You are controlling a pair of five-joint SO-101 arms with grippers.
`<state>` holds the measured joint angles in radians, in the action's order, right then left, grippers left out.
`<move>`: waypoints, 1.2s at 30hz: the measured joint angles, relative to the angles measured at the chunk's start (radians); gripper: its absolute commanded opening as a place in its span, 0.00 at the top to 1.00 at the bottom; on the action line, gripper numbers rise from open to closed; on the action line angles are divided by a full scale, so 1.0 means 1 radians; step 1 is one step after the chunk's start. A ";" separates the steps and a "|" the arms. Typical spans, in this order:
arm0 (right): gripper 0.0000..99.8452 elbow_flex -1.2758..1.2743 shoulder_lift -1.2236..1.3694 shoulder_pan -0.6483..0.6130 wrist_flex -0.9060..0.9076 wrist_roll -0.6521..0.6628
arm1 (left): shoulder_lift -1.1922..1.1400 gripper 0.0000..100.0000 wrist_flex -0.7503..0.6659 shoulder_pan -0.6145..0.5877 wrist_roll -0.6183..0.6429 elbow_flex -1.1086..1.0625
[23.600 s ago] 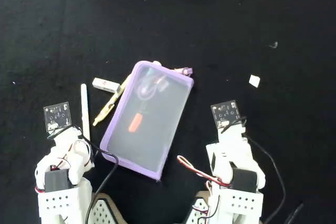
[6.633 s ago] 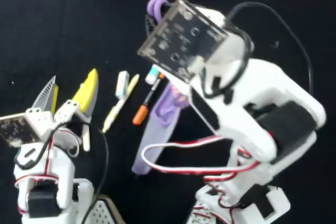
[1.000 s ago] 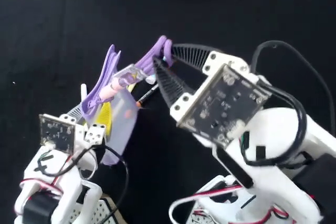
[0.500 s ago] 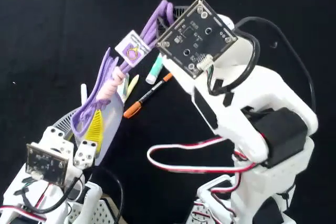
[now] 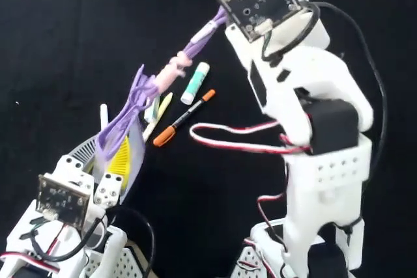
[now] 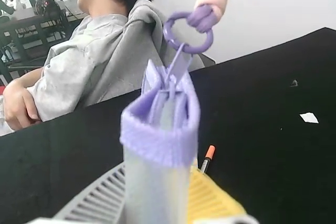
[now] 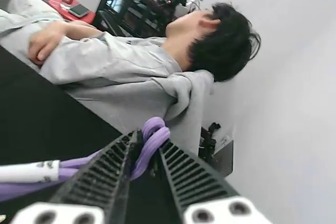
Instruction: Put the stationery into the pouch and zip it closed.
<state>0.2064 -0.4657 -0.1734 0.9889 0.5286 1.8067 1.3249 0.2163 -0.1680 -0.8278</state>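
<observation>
The pouch (image 5: pixel 133 99) hangs above the worktop (image 5: pixel 58 50), strung from 7 to 1 o'clock. The left gripper (image 5: pixel 104 153) has its jaws clamped on the lower end, and the right gripper (image 7: pixel 147 157) jaws pinch the strap loop (image 7: pixel 153 128). Looks like early days: the glue stick (image 5: pixel 195 83) and marker (image 5: pixel 183 116) lie loose at the pouch's 2 o'clock, and zipping's not done either. The white tag (image 7: pixel 31 170) has print too small to read.
</observation>
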 measured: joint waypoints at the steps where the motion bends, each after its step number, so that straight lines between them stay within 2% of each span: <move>1: 0.99 -0.029 0.000 0.011 -0.032 0.000 | 0.000 0.97 0.000 0.000 0.000 0.000; 7: 0.99 -0.132 0.000 0.037 -0.164 0.000 | 0.000 0.97 -0.009 0.008 -0.002 0.000; 14: 0.99 -0.221 -0.002 0.048 -0.245 -0.002 | -0.002 0.97 0.002 0.135 -0.055 0.000; 24: 0.99 -0.339 -0.002 0.137 -0.399 -0.002 | -0.002 0.97 0.005 0.144 -0.069 0.034; 29: 0.99 -0.339 0.081 0.199 -0.416 -0.002 | 0.002 0.97 0.006 0.144 -0.069 0.112; 36: 0.99 -0.281 0.212 0.199 -0.416 -0.002 | -0.002 0.97 0.006 0.144 -0.069 0.115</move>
<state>-0.0744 -0.2539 0.0261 0.5731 0.5271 1.8052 1.3311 0.3606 -0.2371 -0.7127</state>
